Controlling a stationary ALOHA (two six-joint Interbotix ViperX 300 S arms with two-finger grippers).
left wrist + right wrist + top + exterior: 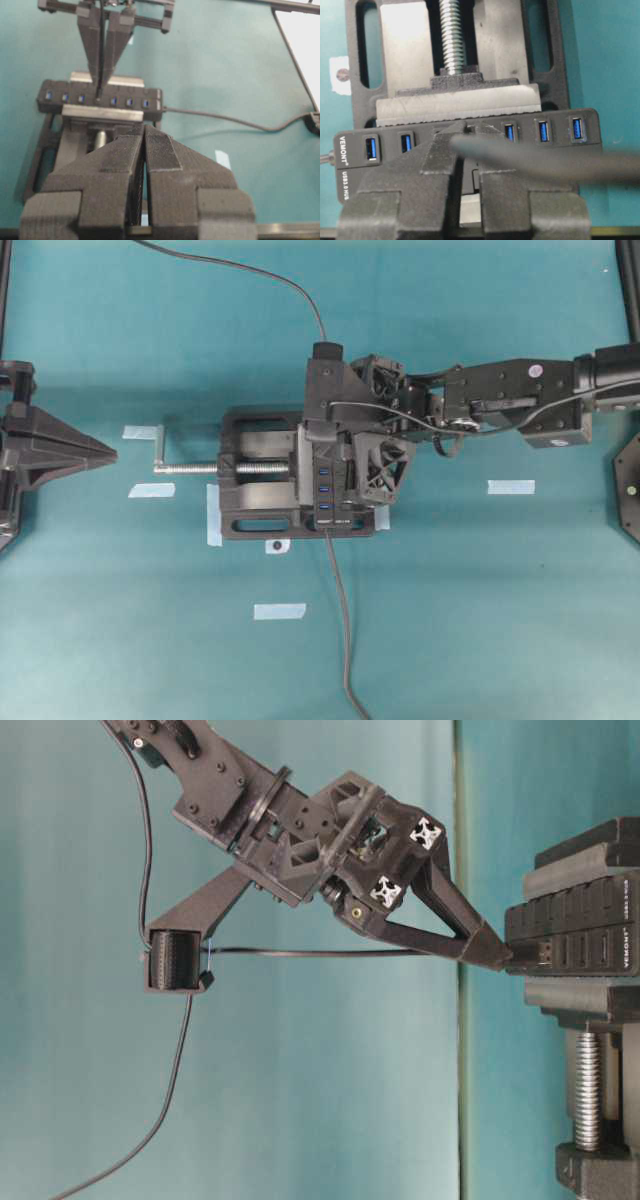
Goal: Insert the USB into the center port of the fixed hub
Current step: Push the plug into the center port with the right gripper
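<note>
The fixed hub (324, 490) (545, 150) (130, 95) (575, 935) lies clamped in a black vise, its blue ports facing up. My right gripper (330, 453) (469, 129) (500, 952) points down onto its middle, shut on the USB (530, 955). The plug's tip meets the hub at the fourth slot of the row; its depth is unclear. The center port itself is hidden under the plug and fingertips. The USB's cable (545, 162) (250, 270) trails away from the grip. My left gripper (110, 453) (145, 131) stays far left of the vise, shut and holding nothing.
The vise (250, 510) has a silver screw and crank handle (165, 455) sticking out toward the left gripper. The hub's own cable (340, 620) runs to the near table edge. Bits of pale tape (280, 611) (511, 486) mark the teal mat.
</note>
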